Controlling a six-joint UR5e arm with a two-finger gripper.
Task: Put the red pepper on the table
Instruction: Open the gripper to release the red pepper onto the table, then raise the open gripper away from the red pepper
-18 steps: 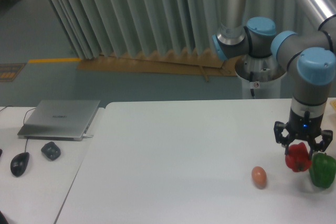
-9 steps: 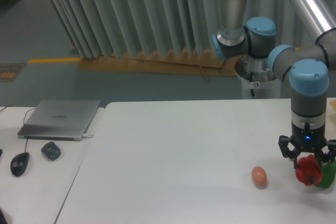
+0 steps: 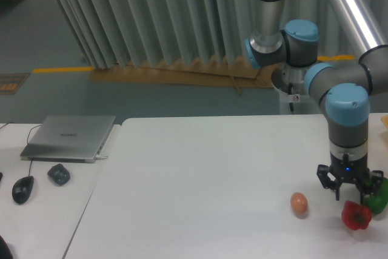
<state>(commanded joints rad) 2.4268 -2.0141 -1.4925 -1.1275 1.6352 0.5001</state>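
The red pepper (image 3: 356, 215) is falling towards the white table (image 3: 200, 186) near its right front. It is just below my gripper (image 3: 350, 199), which points straight down. The fingers stand apart above the pepper's top, so the gripper is open and holds nothing.
A green pepper (image 3: 379, 196) sits right behind the red one, partly hidden by a finger. A brown egg (image 3: 299, 204) lies to the pepper's left. On the adjoining desk at left are a laptop (image 3: 70, 137), a mouse (image 3: 22, 188) and a small dark object (image 3: 59, 174).
The gripper carried the red pepper down and slightly right, then let go. The pepper now is lower, clear of the fingers, still in the air.
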